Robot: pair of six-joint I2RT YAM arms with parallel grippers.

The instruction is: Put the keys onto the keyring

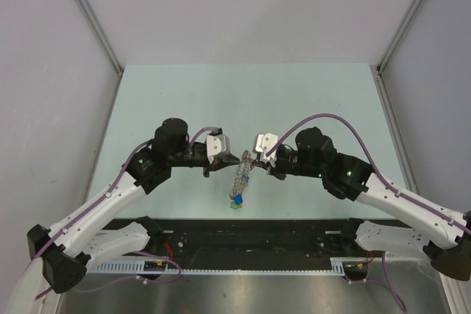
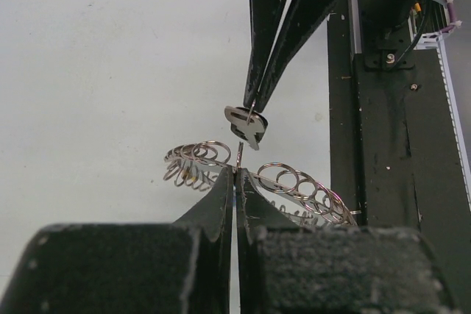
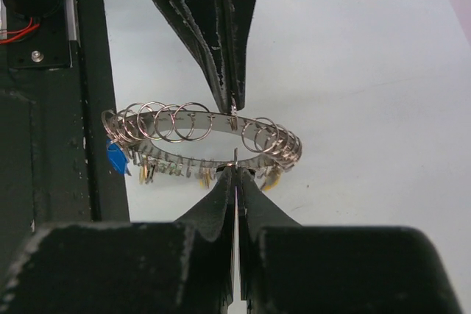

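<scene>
Closest to us, blue and green keys dangle from the keyring's near end. We've got the keyring sitting between both claws: left gripper pinched tight on its band, right gripper clamped on a tiny key just beside its rim

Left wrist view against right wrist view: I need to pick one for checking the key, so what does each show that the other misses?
Only left wrist: a silver-headed key pinched in the right tool, close to the keyring. Only right wrist: a blue key head and other keys hanging under the band. Both: the left tool shut on the keyring's rim.
</scene>
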